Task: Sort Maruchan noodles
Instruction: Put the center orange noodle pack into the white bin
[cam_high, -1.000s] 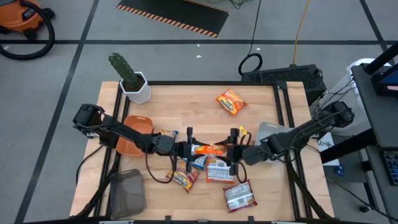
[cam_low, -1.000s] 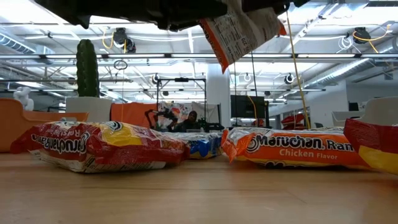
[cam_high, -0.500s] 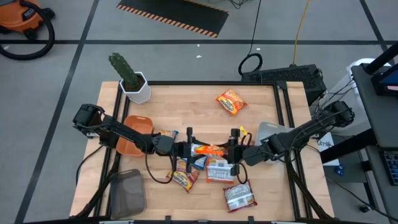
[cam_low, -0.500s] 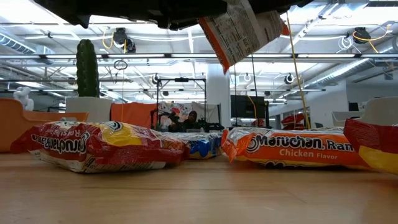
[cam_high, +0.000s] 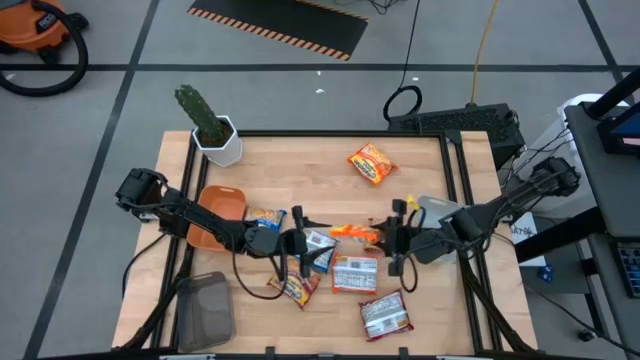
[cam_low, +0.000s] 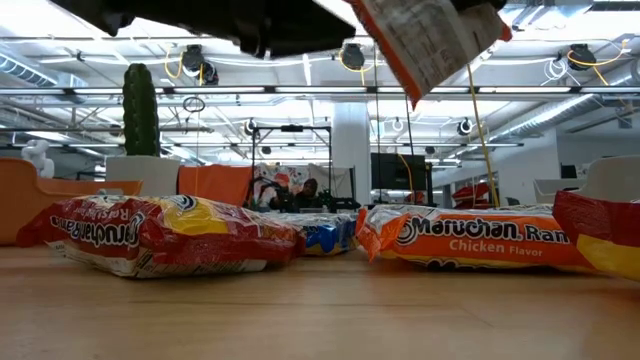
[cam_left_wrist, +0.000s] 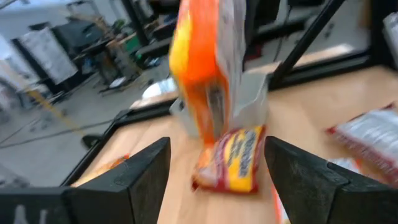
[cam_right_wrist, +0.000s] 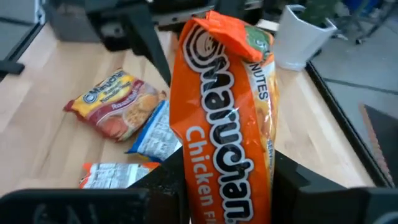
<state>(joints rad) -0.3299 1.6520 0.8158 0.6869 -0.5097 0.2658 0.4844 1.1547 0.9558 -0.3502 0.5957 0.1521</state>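
My right gripper is shut on an orange Maruchan chicken packet, held above the middle of the table; the low view shows it high up. My left gripper stands open just left of it, its fingers apart with the packet a little ahead of them, untouched. Below lie flat on the table a blue packet, a red-yellow one, an orange-white one and a dark red-white one. Another blue packet and an orange one lie farther off. My right gripper pinches one short end of the orange packet between its two fingers. The fingers come nearly level from the table's right, slanting slightly down. The packet sticks out ahead of them toward the left gripper, on edge, lifted clear of the table.
An orange bowl sits at the left beside my left arm. One grey tray lies at the near left and another at the right under my right arm. A cactus in a white pot stands at the far left corner.
My left gripper has opened and let go of the orange packet. My right gripper has drawn back toward the table's right edge and a little up, carrying the packet, which now hangs clear of the left fingers. The packets on the table have not moved.
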